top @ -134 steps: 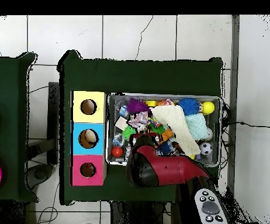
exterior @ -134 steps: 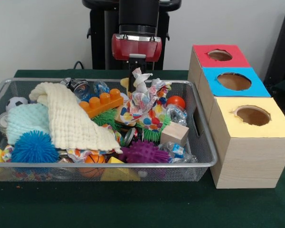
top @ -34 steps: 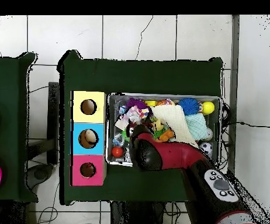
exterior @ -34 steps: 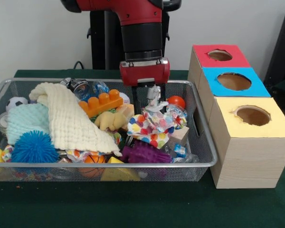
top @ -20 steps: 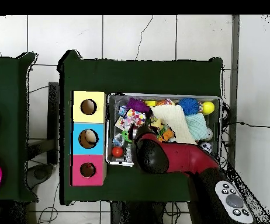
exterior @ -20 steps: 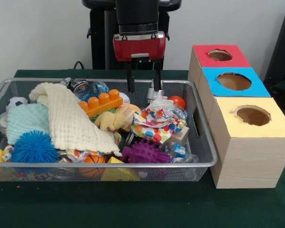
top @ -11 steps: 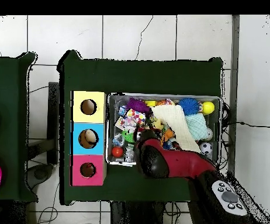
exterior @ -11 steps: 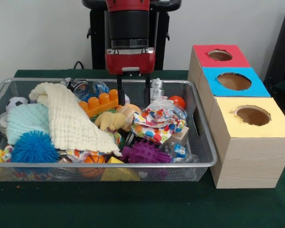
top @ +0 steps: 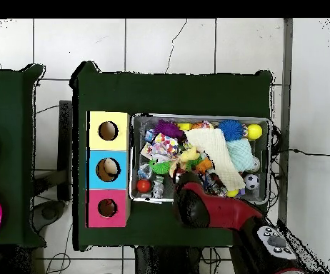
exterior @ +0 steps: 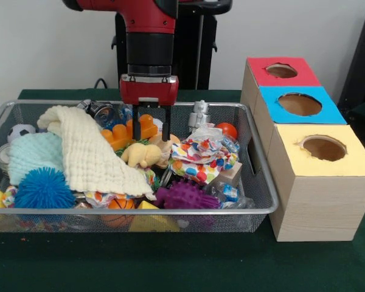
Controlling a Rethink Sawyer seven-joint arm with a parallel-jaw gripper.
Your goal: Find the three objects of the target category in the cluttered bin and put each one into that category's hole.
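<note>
- Your claw (exterior: 150, 129) hangs with its jaws spread and nothing between them, low over the far middle of the wire bin (exterior: 264, 182), one tip over the orange toy brick's right end, the other just right of it.
- On progress: from overhead, something pale lies inside the blue box's hole (top: 108, 170), while the yellow hole (top: 108, 131) and red hole (top: 107, 207) look dark. I read that as perhaps one object delivered (I cannot tell what it is).
- Which category is wanted is not shown, so the remaining candidates stay a guess; the bin is full and the search looks far from over.
- Just below and in front of the claw lies a tan plush animal (exterior: 144, 154), soft and lumpy.
- Beside it, towards the boxes, a dotted cloth (exterior: 201, 159) lies crumpled, limp and thin.
- To the claw's other side a cream waffle-weave cloth (exterior: 91, 155) drapes over the pile.
- Nearer the front rim sit a spiky purple ball (exterior: 184, 196) and a spiky blue ball (exterior: 44, 188), rubbery by the look.
</note>
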